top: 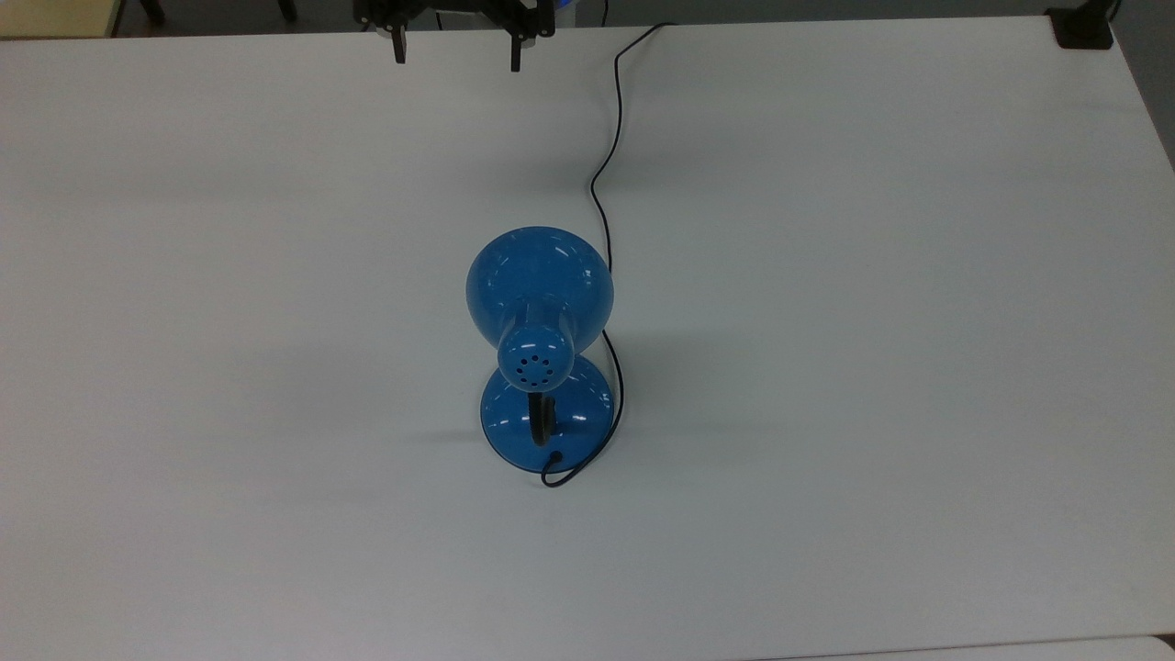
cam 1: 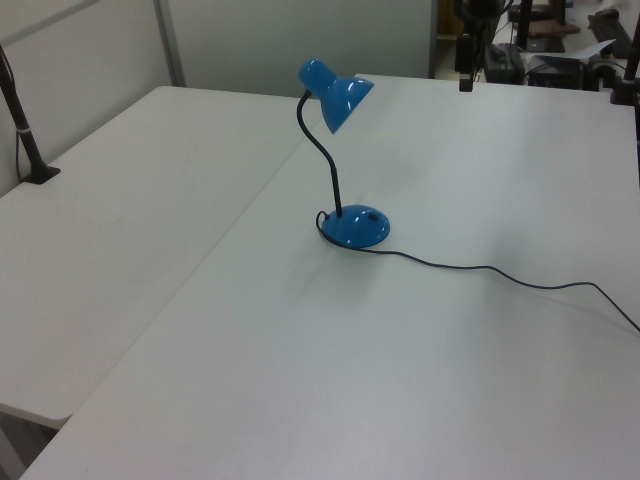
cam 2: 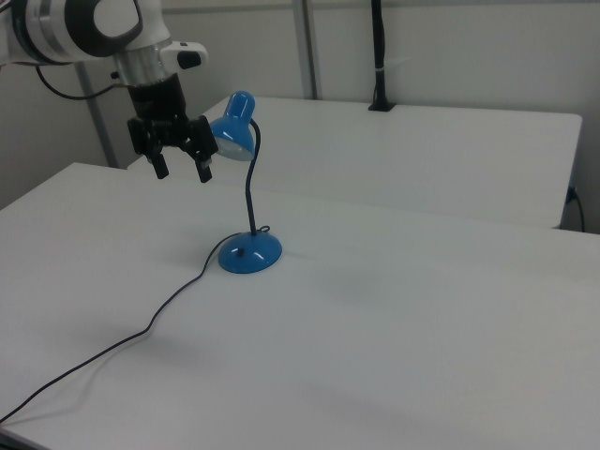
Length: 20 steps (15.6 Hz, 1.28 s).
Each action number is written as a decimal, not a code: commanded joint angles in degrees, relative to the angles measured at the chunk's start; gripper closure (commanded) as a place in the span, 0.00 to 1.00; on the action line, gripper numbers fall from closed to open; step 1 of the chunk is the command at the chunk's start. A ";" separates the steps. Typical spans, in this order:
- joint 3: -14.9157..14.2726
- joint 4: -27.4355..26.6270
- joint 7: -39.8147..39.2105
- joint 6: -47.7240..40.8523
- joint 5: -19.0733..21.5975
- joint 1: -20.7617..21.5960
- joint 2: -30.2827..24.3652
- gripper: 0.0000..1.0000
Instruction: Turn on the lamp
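The lamp (top: 540, 286) stands upright near the middle of the white table, glossy blue, with a rounded shade, a vented cap, a black gooseneck and a round base (top: 578, 413). It also stands mid-table in the left view (cam 1: 335, 95) and the right view (cam 2: 236, 127). No light comes from the shade. My gripper (top: 456, 53) hangs open and empty at the table's far edge at the top of the top view, well apart from the lamp. In the right view the gripper (cam 2: 183, 171) hovers high, to the left of the shade. The gripper (cam 1: 470, 75) is at the top of the left view.
A thin black cord (top: 608, 174) runs from the base past the shade to the table's far edge. A black clamp (top: 1083, 29) sits at the top right corner of the top view. A second white table (cam 2: 450, 150) adjoins, with a black post (cam 2: 379, 56).
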 commanded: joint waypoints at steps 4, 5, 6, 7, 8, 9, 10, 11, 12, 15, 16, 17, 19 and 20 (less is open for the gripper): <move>-0.20 0.65 -0.67 -1.82 -0.10 0.20 -0.53 0.00; -0.12 0.74 -0.76 -1.65 -0.10 -0.06 -0.53 0.00; -0.20 0.83 -0.76 -1.47 -0.01 -0.06 -0.53 0.00; -0.20 0.83 -0.67 -1.47 -0.01 -0.06 -0.53 0.00; -0.20 0.83 -0.76 -1.55 -0.10 -0.06 -0.53 0.00; -0.20 0.83 -0.85 -1.56 -0.01 -0.06 -0.53 0.00; -0.12 0.83 -1.02 -1.73 -0.01 -0.06 -0.53 0.00; -0.20 0.83 -1.11 -1.73 -0.01 -0.06 -0.44 0.00; -0.20 0.74 -1.11 -1.73 -0.01 0.03 -0.44 0.00; -0.12 0.83 -1.29 -1.64 -0.10 0.03 -0.27 0.15; -0.12 0.74 -1.37 -1.56 -0.01 0.20 -0.27 0.30; -0.12 0.74 -1.29 -1.56 -0.01 0.20 -0.18 0.43; -0.12 0.74 -1.29 -1.47 0.07 0.03 0.00 0.51; -0.12 0.74 -1.29 -1.47 0.07 -0.06 0.00 0.58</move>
